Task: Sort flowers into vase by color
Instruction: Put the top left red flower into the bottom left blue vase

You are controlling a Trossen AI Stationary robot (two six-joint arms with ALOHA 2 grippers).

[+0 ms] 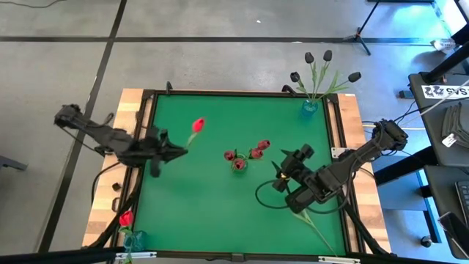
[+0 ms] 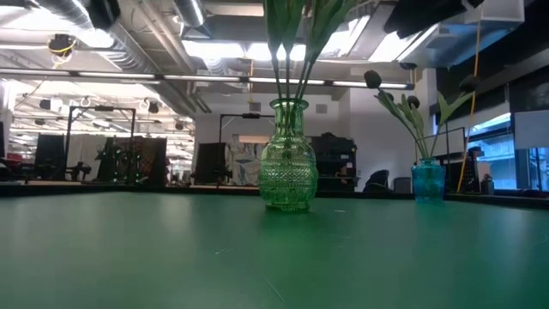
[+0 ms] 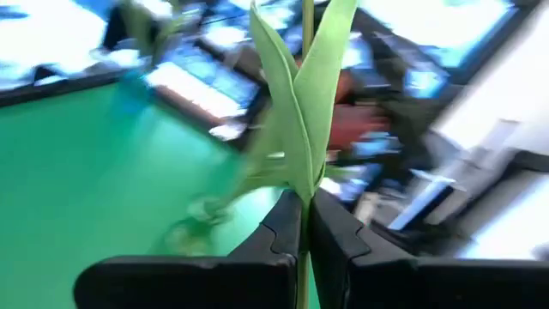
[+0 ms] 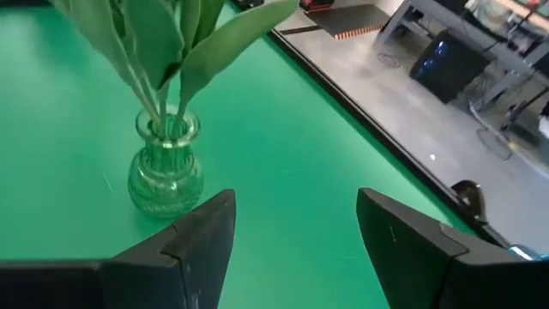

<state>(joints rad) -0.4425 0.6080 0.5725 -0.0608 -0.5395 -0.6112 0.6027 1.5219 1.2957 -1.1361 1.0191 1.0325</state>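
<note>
My left gripper [image 1: 181,151] hovers over the left part of the green mat, shut on a bright red tulip [image 1: 198,125] with long leaves [image 3: 300,112]. A green glass vase [image 1: 239,163] at the mat's centre holds several pink-red tulips [image 1: 258,149]; their stems stand in its neck [image 2: 287,107]. My right gripper [image 1: 279,176] stands open just right of this vase [image 4: 165,176], with nothing between its fingers. Black tulips [image 1: 322,66] stand in a blue vase [image 1: 309,108] at the far right. One red tulip [image 1: 126,218] stands in a vase [image 1: 133,239] at the near left corner. My left gripper pinches the red tulip's thin stem [image 3: 304,210] between its two fingers, just below where the leaves spring from it. The fingers point level, from the table's left, and lie across the stem. The tulip is lifted clear of the mat, its head up and toward the far edge.
A loose green stem [image 1: 316,229] lies on the mat near the right arm, toward the near right corner. A dark frame [image 1: 146,147] borders the mat. A black cable [image 1: 264,198] loops above the mat by the right arm. Bare mat lies between the vases.
</note>
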